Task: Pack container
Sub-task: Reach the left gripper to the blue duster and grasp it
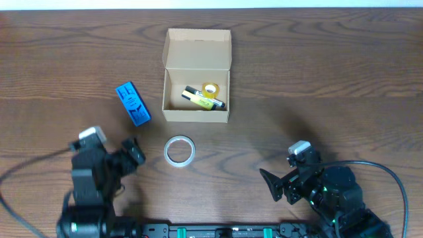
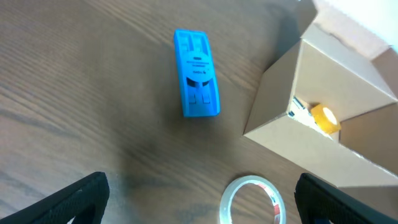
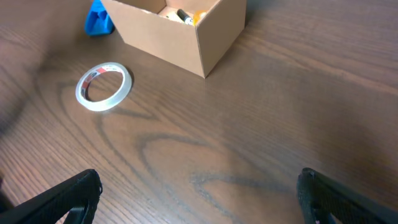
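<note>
The tan cardboard container [image 1: 196, 116] stands open at the table's middle back, its flap lid up; it also shows in the left wrist view [image 2: 292, 134] and the right wrist view [image 3: 186, 37]. Inside lie a yellow tape roll [image 1: 210, 89] and a yellow-and-black item [image 1: 198, 99]. A blue object [image 1: 133, 103] lies left of the box, also seen in the left wrist view [image 2: 196, 73]. A clear tape roll [image 1: 179, 150] lies in front of the box. My left gripper [image 1: 134, 151] is open and empty, left of the clear roll. My right gripper [image 1: 272, 185] is open and empty at the front right.
The wooden table [image 1: 317, 86] spreads around the box. The clear tape roll also shows in the left wrist view [image 2: 252, 199] and the right wrist view [image 3: 103, 86]. The blue object's edge shows left of the box in the right wrist view [image 3: 97, 20].
</note>
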Robot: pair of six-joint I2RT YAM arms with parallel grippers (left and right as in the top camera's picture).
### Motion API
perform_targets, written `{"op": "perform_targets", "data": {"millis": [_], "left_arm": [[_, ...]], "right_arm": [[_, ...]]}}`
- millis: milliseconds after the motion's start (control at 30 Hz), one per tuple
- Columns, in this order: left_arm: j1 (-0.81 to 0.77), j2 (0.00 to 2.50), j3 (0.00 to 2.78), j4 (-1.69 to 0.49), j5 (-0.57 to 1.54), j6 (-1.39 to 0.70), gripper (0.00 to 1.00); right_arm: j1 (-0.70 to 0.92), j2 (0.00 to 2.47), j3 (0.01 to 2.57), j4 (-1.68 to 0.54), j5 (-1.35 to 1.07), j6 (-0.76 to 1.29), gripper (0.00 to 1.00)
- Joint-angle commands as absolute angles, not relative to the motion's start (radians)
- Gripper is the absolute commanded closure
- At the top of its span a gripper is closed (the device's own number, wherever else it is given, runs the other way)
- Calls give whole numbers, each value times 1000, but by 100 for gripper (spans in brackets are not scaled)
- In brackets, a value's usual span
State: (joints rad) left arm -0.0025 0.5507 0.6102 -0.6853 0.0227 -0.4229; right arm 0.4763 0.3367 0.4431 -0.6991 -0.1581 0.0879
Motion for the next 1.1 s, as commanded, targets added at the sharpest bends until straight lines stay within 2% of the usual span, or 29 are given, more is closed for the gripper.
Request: {"op": "perform_targets", "data": {"millis": [0, 200, 367, 733, 1067], "left_arm": [[-7, 757, 748, -687, 26, -449, 4], [-7, 1125, 1022, -709, 26, -311, 5], [-7, 1298, 1064, -686, 27, -318, 5], [39, 1557, 1065, -577, 44, -445, 5], [109, 1699, 1211, -642, 126, -540, 4]], "right_arm": [[470, 328, 441, -700, -161, 100, 1], [470, 328, 441, -700, -161, 100, 1], [470, 328, 441, -700, -161, 100, 1], [470, 328, 441, -700, -161, 100, 1], [470, 328, 441, -700, -161, 100, 1]]}}
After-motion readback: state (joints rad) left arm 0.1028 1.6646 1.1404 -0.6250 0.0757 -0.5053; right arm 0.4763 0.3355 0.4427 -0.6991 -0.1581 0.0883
